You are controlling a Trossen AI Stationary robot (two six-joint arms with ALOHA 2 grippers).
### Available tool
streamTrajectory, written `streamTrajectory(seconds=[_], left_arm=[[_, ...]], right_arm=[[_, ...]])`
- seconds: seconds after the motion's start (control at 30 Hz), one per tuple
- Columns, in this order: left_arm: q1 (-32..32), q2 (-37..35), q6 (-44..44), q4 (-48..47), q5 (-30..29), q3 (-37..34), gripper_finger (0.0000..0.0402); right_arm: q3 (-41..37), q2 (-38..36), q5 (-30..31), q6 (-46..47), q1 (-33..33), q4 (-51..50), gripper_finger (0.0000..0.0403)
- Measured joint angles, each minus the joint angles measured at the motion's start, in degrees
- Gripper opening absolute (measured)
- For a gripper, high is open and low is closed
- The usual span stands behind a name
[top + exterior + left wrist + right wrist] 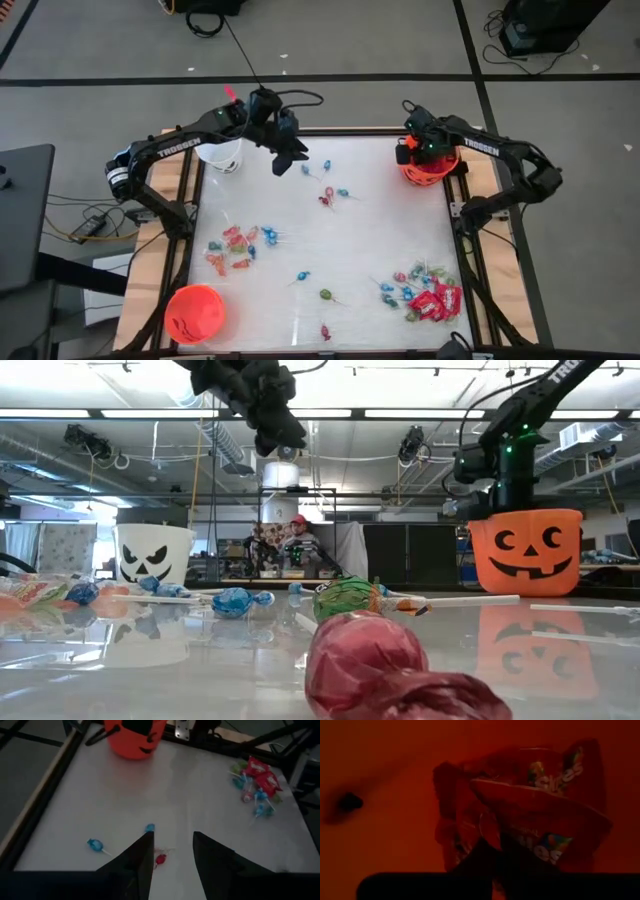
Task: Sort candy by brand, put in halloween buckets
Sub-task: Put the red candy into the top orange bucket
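My right gripper points down into the orange bucket at the table's far right. In the right wrist view, red packets lie on the bucket's floor right under it. My left gripper hangs open above the table's far left part, beside the white bucket, with nothing between its fingers. Below it lie blue and red lollipops. A second orange bucket stands at the near left. More candy lies in a heap at the near right and in a cluster at the left.
Loose lollipops are scattered over the far middle, and single pieces lie near the front edge. A black frame borders the table. In the low view a red lollipop lies close to the camera.
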Motion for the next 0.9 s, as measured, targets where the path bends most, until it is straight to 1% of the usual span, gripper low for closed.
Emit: streamTrajectory(seconds=[0.13,0.23,0.43,0.53,0.63,0.73,0.83,0.9], left_arm=[[0.04,0.02,1.91,-2.01,2.54,0.0,0.014],[0.04,0.02,2.54,-2.45,2.91,0.0,0.014],[0.05,0.02,2.89,-2.21,2.74,0.0,0.014],[-0.03,0.02,3.78,-1.92,1.38,0.0,0.014],[-0.6,0.05,3.46,-1.19,0.11,0.0,0.014],[-1.73,0.07,2.28,0.36,-0.47,0.0,0.014],[-3.52,0.11,-0.38,3.73,-1.26,0.0,0.014],[-5.12,0.11,-2.08,6.9,-1.45,0.0,0.014]], right_arm=[[-0.04,-2.05,-0.23,1.04,-0.06,-0.33,0.0069],[-0.04,-5.25,-0.23,1.87,-0.06,-0.31,0.0103],[-0.04,-14.11,-0.15,1.38,0.09,-0.17,0.0171],[-0.04,-19.46,0.01,1.41,0.87,0.71,0.0197],[-0.04,-25.13,0.06,2.53,2.06,1.66,0.021],[-0.04,-30.13,-0.13,2.47,3.1,3.37,0.0212],[-0.04,-33.87,-2.36,2.24,4.04,4.59,0.0211],[-0.04,-35.76,-5.16,1.41,4.65,5.28,0.0211]])
